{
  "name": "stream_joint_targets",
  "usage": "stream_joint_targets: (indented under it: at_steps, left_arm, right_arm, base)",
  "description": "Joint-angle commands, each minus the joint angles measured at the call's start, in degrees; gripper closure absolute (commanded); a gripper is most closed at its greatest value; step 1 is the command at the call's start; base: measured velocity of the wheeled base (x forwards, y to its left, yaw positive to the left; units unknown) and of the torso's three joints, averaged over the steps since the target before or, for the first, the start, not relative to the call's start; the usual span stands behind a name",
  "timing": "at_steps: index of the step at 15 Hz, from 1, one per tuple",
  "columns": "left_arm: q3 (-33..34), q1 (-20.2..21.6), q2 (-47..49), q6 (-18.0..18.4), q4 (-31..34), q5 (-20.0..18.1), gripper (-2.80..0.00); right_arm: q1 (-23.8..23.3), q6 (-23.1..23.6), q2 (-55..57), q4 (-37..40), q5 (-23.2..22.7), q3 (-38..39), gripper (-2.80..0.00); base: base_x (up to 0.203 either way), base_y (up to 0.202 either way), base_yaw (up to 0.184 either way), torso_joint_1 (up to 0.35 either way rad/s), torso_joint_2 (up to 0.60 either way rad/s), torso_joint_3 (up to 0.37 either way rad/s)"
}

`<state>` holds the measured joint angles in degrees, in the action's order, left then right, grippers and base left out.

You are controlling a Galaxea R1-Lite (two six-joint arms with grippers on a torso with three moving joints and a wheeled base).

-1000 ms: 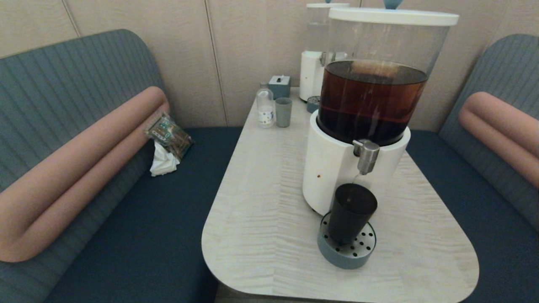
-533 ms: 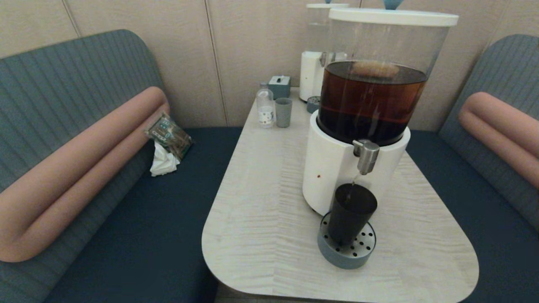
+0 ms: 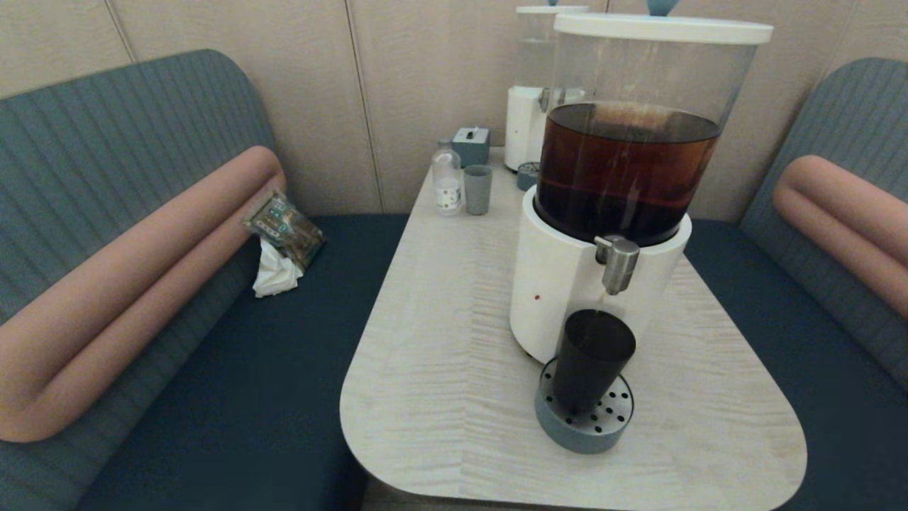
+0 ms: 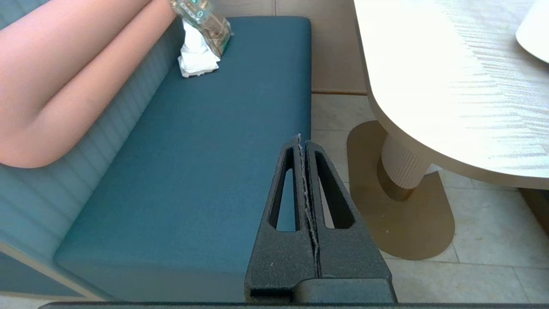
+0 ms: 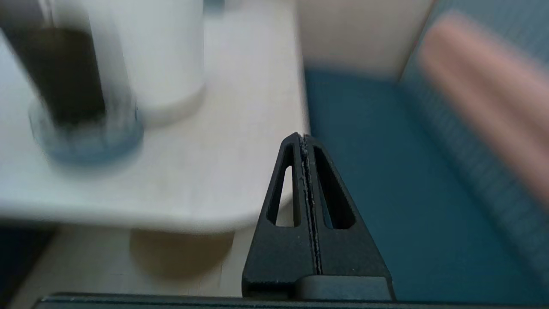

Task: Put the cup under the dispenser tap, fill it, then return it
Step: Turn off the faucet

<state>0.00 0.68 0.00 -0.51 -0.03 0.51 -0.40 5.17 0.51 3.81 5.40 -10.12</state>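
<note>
Cup (image 3: 592, 358): black tumbler, upright on the round perforated drip tray (image 3: 585, 419), touching no hand.
Dispenser tap (image 3: 617, 264): steel spout at 12 o'clock from the cup, directly above its mouth.
Dispenser (image 3: 603, 191): white base, dark brown liquid, on the table (image 3: 440, 369).
Left hand (image 4: 302, 148): clenched and empty, over the blue bench (image 4: 206, 171) beside the table.
Right hand (image 5: 302, 141): clenched and empty, off the table's edge, cup (image 5: 64, 73) at its 10 o'clock.

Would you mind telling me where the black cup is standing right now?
In the head view, the black cup stands on the round perforated drip tray, right of centre near the table's front edge, directly below the dispenser tap and against the white base.
</note>
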Motion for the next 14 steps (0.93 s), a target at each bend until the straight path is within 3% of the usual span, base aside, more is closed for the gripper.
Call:
stream_joint_targets:
  at_steps: [1, 4, 7, 14]
  left_arm:
    - [0.09, 0.04, 0.09, -0.02, -0.06, 0.02, 0.00]
    - [0.09, 0.02, 0.09, -0.02, -0.06, 0.02, 0.00]
    - [0.09, 0.02, 0.09, -0.02, -0.06, 0.02, 0.00]
    - [0.00, 0.06, 0.09, 0.37, 0.11, 0.02, 0.00]
  right_arm:
    - [0.02, 0.06, -0.38, -1.51, -1.72, 7.16, 0.00]
    - [0.05, 0.90, -0.42, -3.55, -4.68, 8.54, 0.00]
    - [0.05, 0.95, -0.42, -0.31, -8.11, 8.46, 0.00]
    - [0.14, -4.43, -0.15, 2.60, -6.90, 7.92, 0.00]
  base:
    - [0.000, 0.000, 0.000, 0.000, 0.00, 0.000]
    - [0.000, 0.000, 0.000, 0.000, 0.00, 0.000]
    - [0.000, 0.000, 0.000, 0.000, 0.00, 0.000]
    - [0.000, 0.000, 0.000, 0.000, 0.00, 0.000]
